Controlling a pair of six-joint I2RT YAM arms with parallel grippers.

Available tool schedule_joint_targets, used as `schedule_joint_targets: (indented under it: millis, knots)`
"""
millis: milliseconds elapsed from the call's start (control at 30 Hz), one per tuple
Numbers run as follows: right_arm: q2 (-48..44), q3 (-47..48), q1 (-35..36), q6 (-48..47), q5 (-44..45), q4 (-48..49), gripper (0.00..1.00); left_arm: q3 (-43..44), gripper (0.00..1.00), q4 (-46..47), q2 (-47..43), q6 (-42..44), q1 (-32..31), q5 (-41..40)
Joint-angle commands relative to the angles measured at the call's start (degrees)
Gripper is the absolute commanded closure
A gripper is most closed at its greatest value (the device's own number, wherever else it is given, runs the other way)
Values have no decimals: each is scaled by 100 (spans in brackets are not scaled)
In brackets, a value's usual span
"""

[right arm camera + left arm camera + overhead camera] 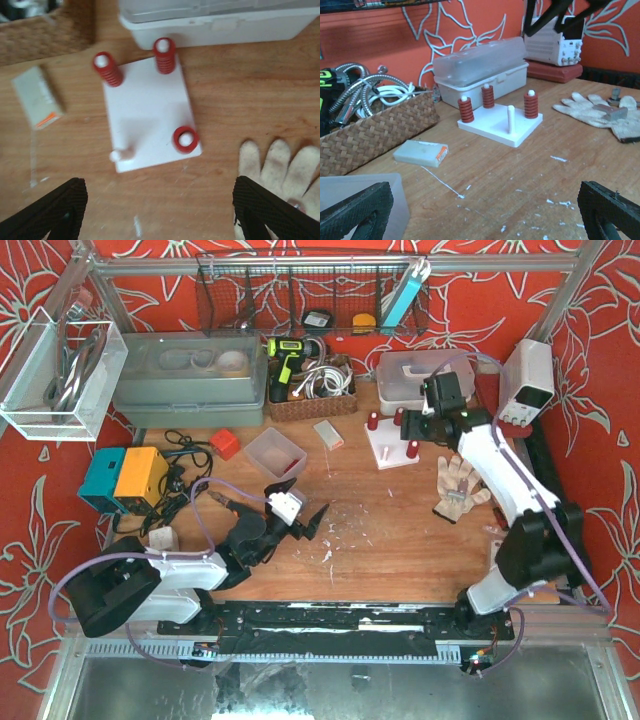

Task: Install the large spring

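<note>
While right tool (157, 185) hovers wide over peg base (145, 107) | left tool (484, 192) wide, empty

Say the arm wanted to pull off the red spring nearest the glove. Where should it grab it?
Probably pinch the red spring across its coils, coming straight down from above. It stands upright on a peg, so it can only slide upward, and the white plate around it leaves room on either side.

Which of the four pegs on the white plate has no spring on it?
The peg at the plate's near-left corner: bare white, while the other three each carry a red spring.
</note>
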Motion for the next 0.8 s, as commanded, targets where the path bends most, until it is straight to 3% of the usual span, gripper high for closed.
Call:
schedule_joint_targets:
  millis: [0,167,300,433,467,633,767]
  knots:
    - [-843,-790,413,195,-429,172,13,268,0,-131,-89,-302,-7,-414]
    - [-1712,-1857,1068,346,-451,792,1,694,0,-1124,-253,-924,70,-1056]
    - [-2085,-2417,1574,255,7,998,1,1401,0,-3012,-436,-2205,530,-1250]
    - [-2391,-2916,1666,317,372,1335,1,1912,0,-4157,-559,-3349,1419,-394]
    - [-2494,-3039,1667,341,364,1478,1,2048,4,-4355,-513,-3428,1613,-129]
    - [-2973,-3464,1706,453,244,1906,1,3011,21,-5398,123,-2891,2228,782]
    - [-3253,-3656,1712,455,301,2042,1,4486,37,-6761,959,-2026,2727,1508]
